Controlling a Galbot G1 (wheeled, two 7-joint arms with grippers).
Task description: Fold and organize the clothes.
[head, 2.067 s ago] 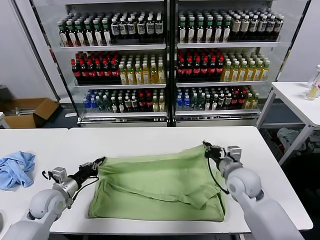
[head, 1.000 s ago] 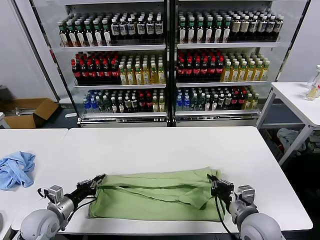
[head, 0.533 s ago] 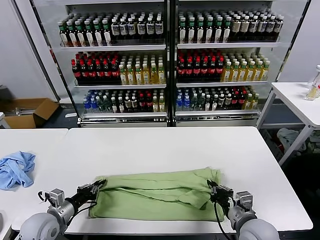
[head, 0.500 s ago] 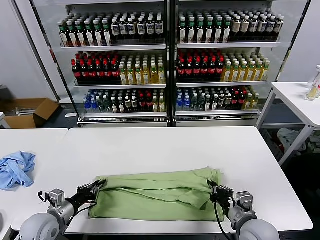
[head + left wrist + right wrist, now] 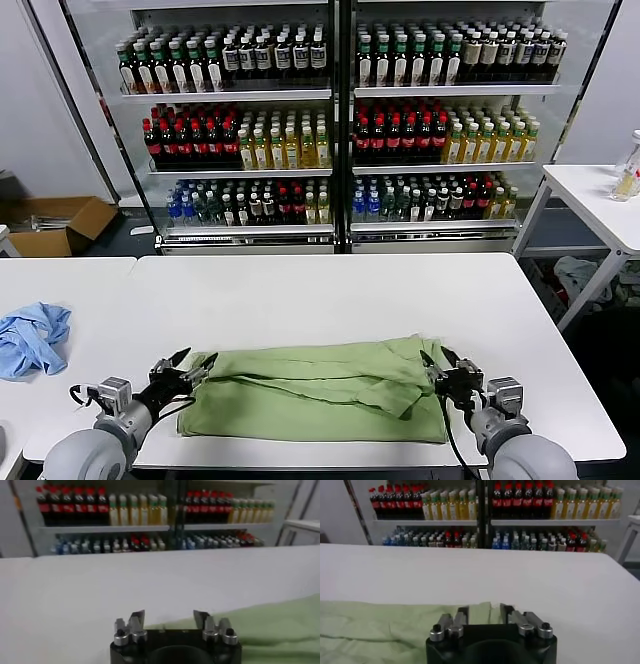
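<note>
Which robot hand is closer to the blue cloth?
The left. The left gripper sits open at the green shirt's left end, on the blue cloth's side. The right gripper is open at the shirt's far end.

Light green shirt folded into flat band, near table edge.

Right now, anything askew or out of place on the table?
The green shirt is folded unevenly: a flap crosses it diagonally and the edges don't line up. A crumpled blue cloth lies on the adjoining table. Left gripper and right gripper sit open at the shirt's ends.
</note>
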